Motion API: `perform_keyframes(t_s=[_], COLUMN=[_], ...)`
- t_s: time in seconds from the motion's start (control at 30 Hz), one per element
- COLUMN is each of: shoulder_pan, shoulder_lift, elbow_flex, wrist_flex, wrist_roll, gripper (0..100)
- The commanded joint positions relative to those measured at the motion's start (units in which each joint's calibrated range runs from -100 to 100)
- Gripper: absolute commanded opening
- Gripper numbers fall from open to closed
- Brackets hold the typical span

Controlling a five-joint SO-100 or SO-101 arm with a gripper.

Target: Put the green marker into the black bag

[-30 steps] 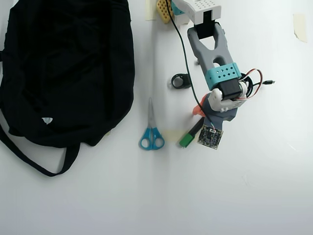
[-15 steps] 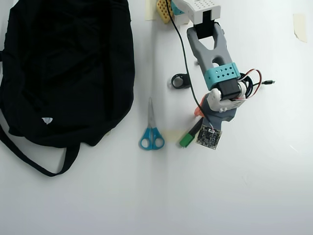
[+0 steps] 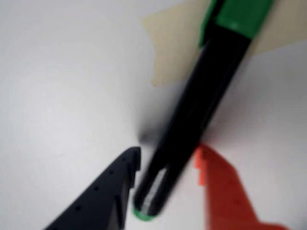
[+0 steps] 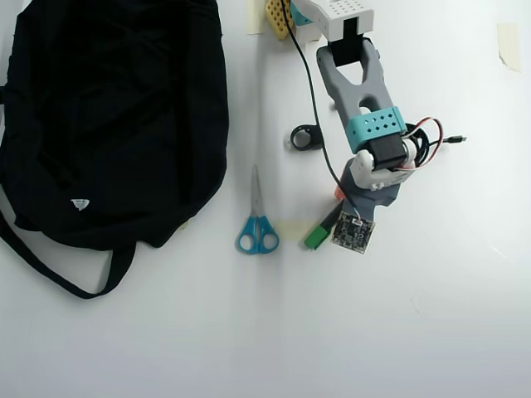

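Observation:
The green marker (image 3: 201, 100) lies on the white table, a black barrel with its green cap (image 3: 240, 17) at the top of the wrist view and a small green tip at the bottom. My gripper (image 3: 167, 155) straddles the barrel near that tip, the black finger (image 3: 105, 196) on its left and the orange finger (image 3: 225, 191) on its right, both closing on it. In the overhead view the green cap (image 4: 315, 238) pokes out from under my wrist. The black bag (image 4: 108, 108) fills the upper left, well apart from the marker.
Blue-handled scissors (image 4: 257, 224) lie between the bag and the marker. A small black ring-shaped object (image 4: 306, 137) sits beside the arm. A piece of tape (image 4: 290, 230) lies under the marker's cap, and more tape (image 4: 508, 46) at the right edge. The bag's strap (image 4: 58, 269) loops out at the lower left.
The orange finger has drawn in toward the marker, showing less in the overhead view. The wrist shifted slightly. The marker has not moved.

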Motion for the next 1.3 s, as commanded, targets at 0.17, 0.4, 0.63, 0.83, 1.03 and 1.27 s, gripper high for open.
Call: perform_keyframes(t_s=[0.17, 0.4, 0.63, 0.83, 1.03, 1.27], shoulder_pan=[-0.3, -0.3, -0.2, -0.2, -0.2, -0.2], shoulder_lift=[-0.4, -0.4, -0.4, -0.4, -0.4, -0.6], elbow_flex=[-0.2, -0.2, -0.2, -0.2, -0.2, -1.0], wrist_flex=[0.2, 0.2, 0.2, 0.2, 0.1, 0.1], wrist_roll=[-0.2, -0.2, -0.2, -0.2, -0.2, -0.2], gripper=[10, 10, 2, 2, 2, 2])
